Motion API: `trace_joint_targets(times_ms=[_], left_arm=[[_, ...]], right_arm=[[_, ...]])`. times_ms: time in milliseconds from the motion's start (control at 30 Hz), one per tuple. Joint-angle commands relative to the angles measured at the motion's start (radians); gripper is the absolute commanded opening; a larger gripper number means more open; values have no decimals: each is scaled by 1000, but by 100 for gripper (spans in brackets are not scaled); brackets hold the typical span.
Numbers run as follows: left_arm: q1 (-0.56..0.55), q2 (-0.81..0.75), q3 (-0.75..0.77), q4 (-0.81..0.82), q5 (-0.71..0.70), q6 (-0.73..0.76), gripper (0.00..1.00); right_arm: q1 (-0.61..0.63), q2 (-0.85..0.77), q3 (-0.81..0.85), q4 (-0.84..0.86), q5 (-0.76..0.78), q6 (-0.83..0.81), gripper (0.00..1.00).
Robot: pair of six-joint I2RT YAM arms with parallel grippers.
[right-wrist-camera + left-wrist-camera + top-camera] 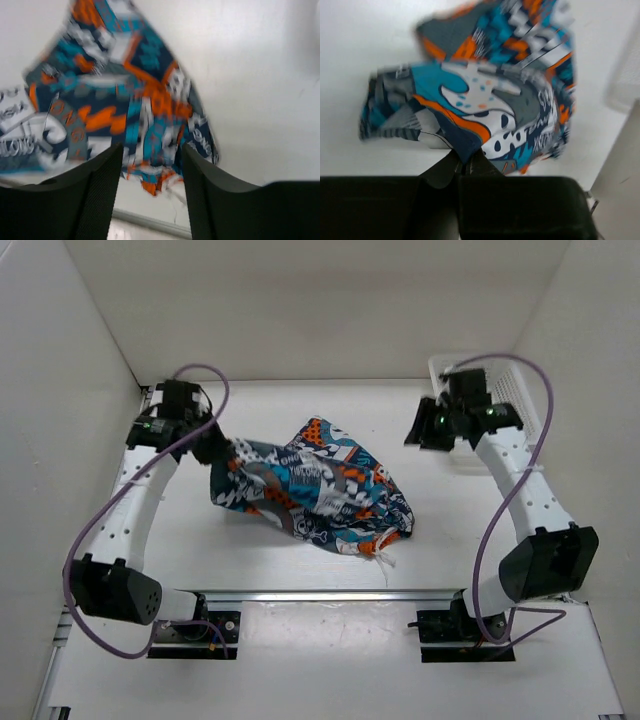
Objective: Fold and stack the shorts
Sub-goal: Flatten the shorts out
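Shorts (315, 490) lay bunched in heap, middle of table. Left gripper (213, 452) was pinched tight on their left edge. Only one side was held, so a pull could drag whole heap instead of spreading it. Right gripper (425, 430) hung open and empty, far right, just beside basket (515, 390); could bump it.

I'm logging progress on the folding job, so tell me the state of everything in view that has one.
shorts: crumpled and not folded, lying on the table, left end pinched.
left gripper: shut on the shorts.
right gripper: open, holding nothing, off to the shorts' right.
basket: at the far right corner, partly hidden; contents cannot be told.
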Motion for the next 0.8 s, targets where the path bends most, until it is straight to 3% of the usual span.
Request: trace_joint_targets(times_ms=[0, 67, 167, 233, 433, 633, 767], left_arm=[[-15, -47, -139, 73, 45, -19, 10], [-15, -47, -172, 73, 22, -10, 10], [-15, -47, -184, 73, 3, 1, 10], [-15, -47, -184, 73, -6, 1, 10], [-15, -47, -175, 64, -6, 1, 10], [-15, -47, -166, 55, -15, 1, 10], [-15, -47, -157, 46, -15, 1, 10]], right_arm=[[0, -130, -226, 102, -137, 92, 46], [15, -164, -368, 152, -171, 128, 41], [80, -200, -488, 195, -182, 155, 43], [140, -209, -521, 204, -164, 167, 55], [200, -161, -613, 279, -196, 250, 74], [200, -114, -691, 432, -251, 429, 74], [200, -69, -722, 512, -270, 510, 68]])
